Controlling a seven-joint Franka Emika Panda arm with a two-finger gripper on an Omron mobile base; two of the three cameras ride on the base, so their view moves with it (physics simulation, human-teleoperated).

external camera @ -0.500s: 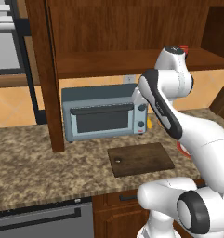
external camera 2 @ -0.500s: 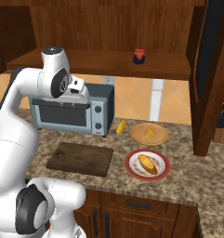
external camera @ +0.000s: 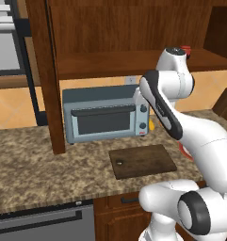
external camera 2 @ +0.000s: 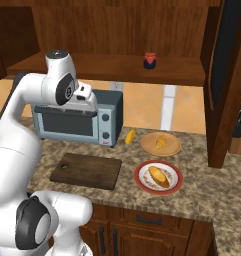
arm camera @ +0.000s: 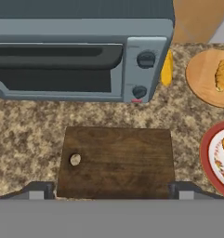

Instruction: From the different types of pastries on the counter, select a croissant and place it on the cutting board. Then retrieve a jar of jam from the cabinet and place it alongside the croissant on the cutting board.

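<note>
Directly below the spread, empty pincer point(arm camera: 111, 188) lies the cutting board point(arm camera: 117, 162); croissant point(arm camera: 167, 68) beyond.

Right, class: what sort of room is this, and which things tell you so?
Most likely a kitchen, computer-rendered: a toaster oven stands on a speckled granite counter, a wooden cutting board lies before it, and pastries sit on plates.

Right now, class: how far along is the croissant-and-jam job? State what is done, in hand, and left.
Done: nothing; the cutting board lies bare. In hand: nothing gripped; the gripper hangs open above the board. Left: carry the croissant, lying on the round wooden plate, to the board, then fetch the jam jar from the cabinet shelf.
</note>
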